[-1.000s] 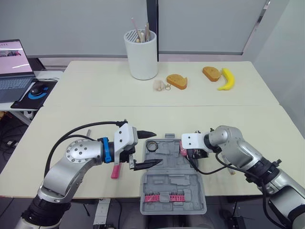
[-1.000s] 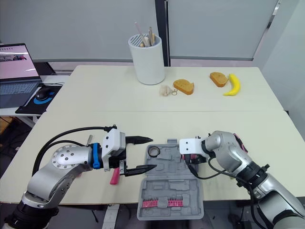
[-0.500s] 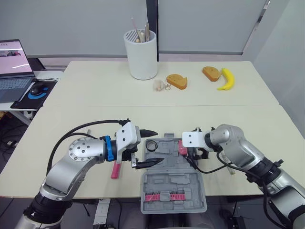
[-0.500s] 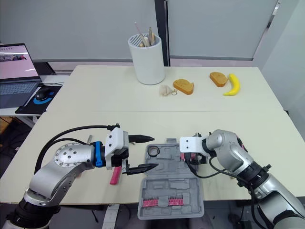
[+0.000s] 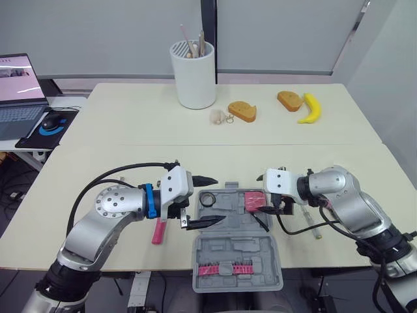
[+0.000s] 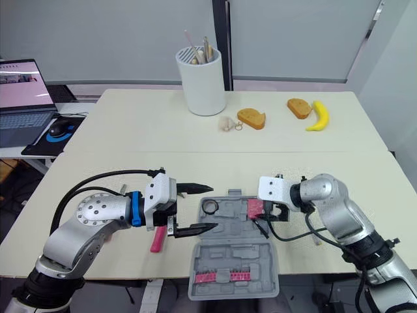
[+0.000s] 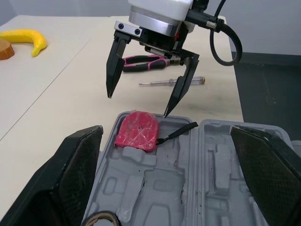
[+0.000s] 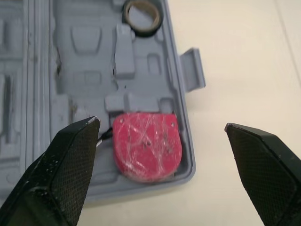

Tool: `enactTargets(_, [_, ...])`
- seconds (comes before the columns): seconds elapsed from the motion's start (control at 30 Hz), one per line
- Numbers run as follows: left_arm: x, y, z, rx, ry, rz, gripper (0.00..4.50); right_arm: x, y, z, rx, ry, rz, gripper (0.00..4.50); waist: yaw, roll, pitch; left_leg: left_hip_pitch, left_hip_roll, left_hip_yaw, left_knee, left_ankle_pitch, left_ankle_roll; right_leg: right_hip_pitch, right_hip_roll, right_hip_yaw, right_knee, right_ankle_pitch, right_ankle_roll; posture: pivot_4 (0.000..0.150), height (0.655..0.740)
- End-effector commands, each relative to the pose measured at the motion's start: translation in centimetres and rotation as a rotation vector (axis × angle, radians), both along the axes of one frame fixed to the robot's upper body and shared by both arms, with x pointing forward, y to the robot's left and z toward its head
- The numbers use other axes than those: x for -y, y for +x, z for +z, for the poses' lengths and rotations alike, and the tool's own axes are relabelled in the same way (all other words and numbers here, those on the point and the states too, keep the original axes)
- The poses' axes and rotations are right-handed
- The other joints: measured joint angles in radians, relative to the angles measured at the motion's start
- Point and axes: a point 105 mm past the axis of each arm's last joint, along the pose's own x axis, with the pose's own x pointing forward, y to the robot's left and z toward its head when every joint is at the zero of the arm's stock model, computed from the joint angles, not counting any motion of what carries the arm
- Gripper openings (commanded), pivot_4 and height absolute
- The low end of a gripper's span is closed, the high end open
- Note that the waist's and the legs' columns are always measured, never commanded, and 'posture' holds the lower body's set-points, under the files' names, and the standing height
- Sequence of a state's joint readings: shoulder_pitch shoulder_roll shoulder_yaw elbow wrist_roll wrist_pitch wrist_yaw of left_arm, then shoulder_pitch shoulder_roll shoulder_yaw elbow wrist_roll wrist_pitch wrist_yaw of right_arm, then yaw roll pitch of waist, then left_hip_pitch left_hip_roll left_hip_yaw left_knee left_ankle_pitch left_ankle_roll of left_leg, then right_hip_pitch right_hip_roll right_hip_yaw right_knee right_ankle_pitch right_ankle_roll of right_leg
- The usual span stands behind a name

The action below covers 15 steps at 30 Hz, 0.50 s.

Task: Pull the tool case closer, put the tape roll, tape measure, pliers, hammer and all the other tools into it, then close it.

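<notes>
The pale worktop point(image 5: 130, 130) spreads wide. Its far half carries a white cylinder point(image 5: 193, 75) stuffed with sticks, two bread slices point(image 5: 242, 111) and a banana point(image 5: 309, 108), all well apart from the work at the near edge.

The grey tool case point(image 5: 241, 248) lies open flat at the near edge, between the two arms. Its near half holds a red row of bits point(image 5: 225, 268). Its far half is a moulded tray of pockets.

The left jaws hover over the left rim of the case's far half, spread wide and holding nothing. One black finger reaches above the rim and the other over the tray.

The right jaws hang just above the far right corner of the case, also spread wide and empty. Their fingertips point(image 7: 109, 92) are clear of what lies below.

The red tape measure point(image 5: 254, 200) sits in the far right pocket of the tray, directly under the right jaws, with its black strap trailing inward.

The pliers point(image 7: 143, 61), with pink and black handles, lie on the worktop to the right of the case, beyond the right jaws.

A pink-handled tool point(image 5: 158, 231) lies on the worktop just beside the case's left side, partly hidden under the left arm.

The black tape roll point(image 5: 207, 199) rests in the far left pocket of the tray, near the left jaws.

A thin screwdriver point(image 7: 171, 82) lies on the worktop between the pliers and the case.
</notes>
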State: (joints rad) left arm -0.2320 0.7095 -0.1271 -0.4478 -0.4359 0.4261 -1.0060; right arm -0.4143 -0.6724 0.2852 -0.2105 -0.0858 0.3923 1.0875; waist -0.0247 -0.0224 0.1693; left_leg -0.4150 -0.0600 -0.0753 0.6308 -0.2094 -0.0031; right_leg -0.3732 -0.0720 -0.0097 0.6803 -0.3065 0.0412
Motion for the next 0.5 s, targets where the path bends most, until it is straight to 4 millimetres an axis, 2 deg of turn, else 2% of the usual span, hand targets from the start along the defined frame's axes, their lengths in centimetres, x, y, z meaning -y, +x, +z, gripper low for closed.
enactTargets(0.03, [0.2, 0.0, 0.6, 0.035, -0.003, -0.017, 4.50, -0.2, -0.1, 1.6, 0.056, 0.133, -0.004, 4.10, -0.002, 0.000, 0.000, 0.000, 0.000, 0.000, 0.000, 0.000, 0.000, 0.000, 0.000, 0.000, 0.000, 0.000, 0.000, 0.150, 0.7400])
enactTargets(0.1, [0.3, 0.0, 0.6, 0.035, -0.003, -0.023, 4.50, -0.1, -0.3, 1.2, 0.022, 0.228, -0.064, 3.57, -0.002, 0.000, 0.000, 0.000, 0.000, 0.000, 0.000, 0.000, 0.000, 0.000, 0.000, 0.000, 0.000, 0.000, 0.000, 0.150, 0.7400])
enactTargets(0.2, [0.5, 0.0, 0.7, 0.038, -0.002, -0.033, 4.50, 0.2, -0.7, -0.3, 0.049, 0.222, -0.074, 2.59, -0.001, 0.000, 0.000, 0.000, 0.000, 0.000, 0.000, 0.000, 0.000, 0.000, 0.000, 0.000, 0.000, 0.000, 0.000, 0.150, 0.7400])
enactTargets(0.37, [0.6, 0.2, 0.8, 0.040, -0.001, -0.040, 4.50, -0.1, -1.0, -1.4, 0.061, 0.227, -0.083, 1.50, -0.003, 0.000, 0.000, 0.000, 0.000, 0.001, 0.000, 0.000, 0.000, 0.000, 0.000, 0.000, 0.000, 0.000, 0.000, 0.150, 0.7400])
enactTargets(0.5, [0.8, 0.2, 0.8, 0.041, 0.001, -0.045, 4.50, -0.3, -0.8, -2.3, 0.048, 0.243, -0.100, 1.50, -0.003, 0.000, 0.000, 0.001, 0.001, 0.000, 0.000, 0.000, 0.000, 0.000, 0.001, 0.000, 0.000, 0.000, 0.000, 0.150, 0.7400])
